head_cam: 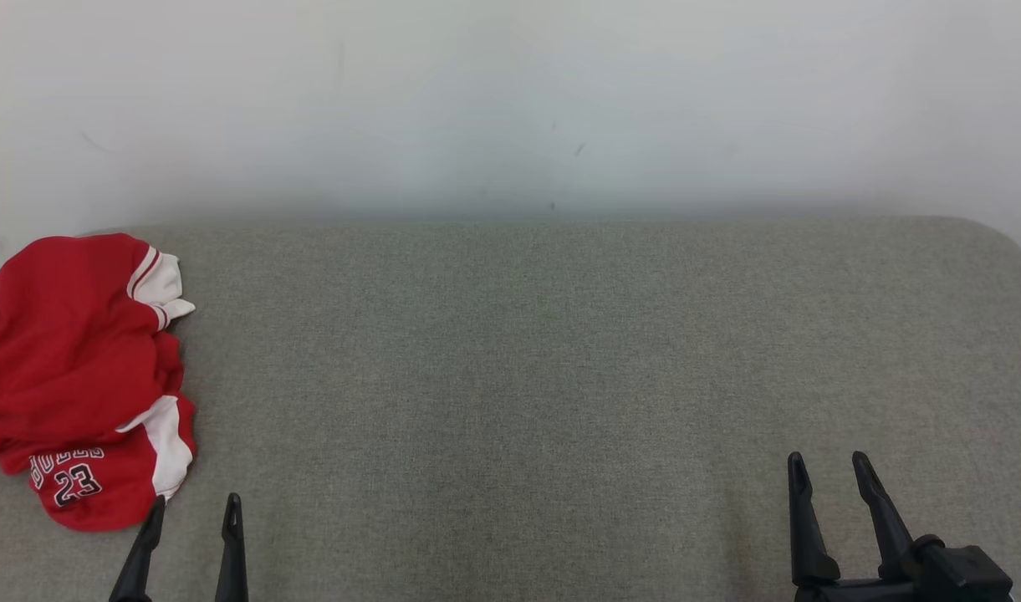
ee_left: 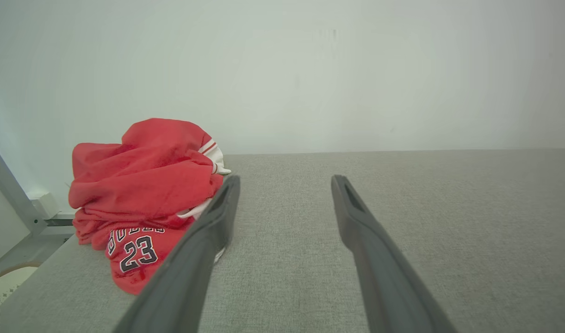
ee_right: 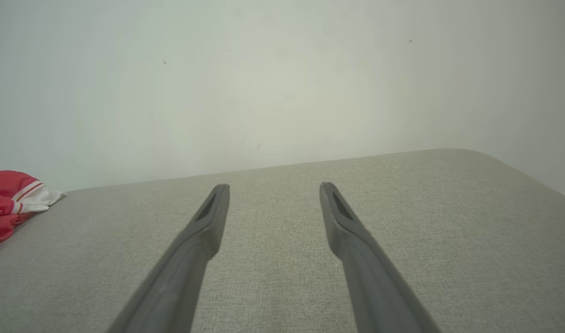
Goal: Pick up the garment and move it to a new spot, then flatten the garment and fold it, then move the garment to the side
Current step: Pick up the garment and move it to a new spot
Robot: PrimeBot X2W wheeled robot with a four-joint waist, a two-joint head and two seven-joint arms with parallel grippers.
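Right, the shirt (head_cam: 67,359) is what I'm looking at first: a red jersey with white panels and red-and-white striped trim, crumpled into a heap at the far left of the grey cloth-covered tabletop (head_cam: 518,376). Its front flap faces me with the number 23 in dark, white-edged figures, under lettering half lost in a fold. The heap sits right at the tabletop's left edge, and from my head camera it runs off the side of the picture.

My left hand (head_cam: 196,499) is low at the near edge, fingers spread wide with nothing between them. Its outer fingertip is just beside the white hem of the shirt; I can't tell whether it touches. From the left wrist camera that finger crosses in front of the shirt's lower right corner, and a pale metal bracket (ee_left: 9,189) shows past the tabletop's edge.

My right hand (head_cam: 828,456) is well apart from the shirt, over bare cloth near the right end, fingers spread too and holding nothing. A plain pale wall (head_cam: 510,100) rises behind the tabletop.
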